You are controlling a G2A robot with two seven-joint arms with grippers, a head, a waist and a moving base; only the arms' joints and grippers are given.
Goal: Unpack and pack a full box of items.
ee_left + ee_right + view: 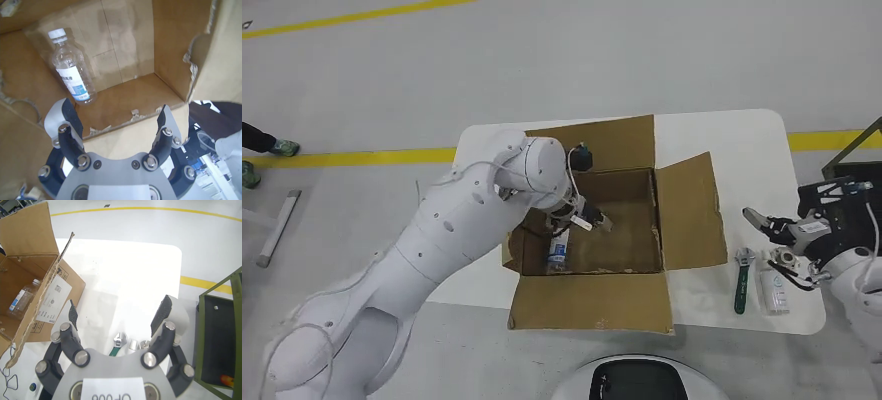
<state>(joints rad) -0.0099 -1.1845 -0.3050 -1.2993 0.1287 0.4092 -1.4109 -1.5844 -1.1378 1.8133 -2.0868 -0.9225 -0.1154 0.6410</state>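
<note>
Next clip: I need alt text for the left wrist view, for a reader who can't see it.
The left gripper, open and holding nothing, is poised over the torn edge of an open cardboard box. Inside the box, a clear plastic bottle with a white cap and a blue-and-white label rests against one wall.

**White shells, black links, silver bolts**

Look at that left arm [447, 240]: smooth, rounded white casing with a thin cable [457, 172] looping along it. The left gripper [115, 106] shows a grey metal plate [115, 170], black links, silver screws [83, 161] and ribbed black pads [72, 117] on pale fingers. The right gripper [120, 301] matches, and carries a white printed label [113, 387].
</note>
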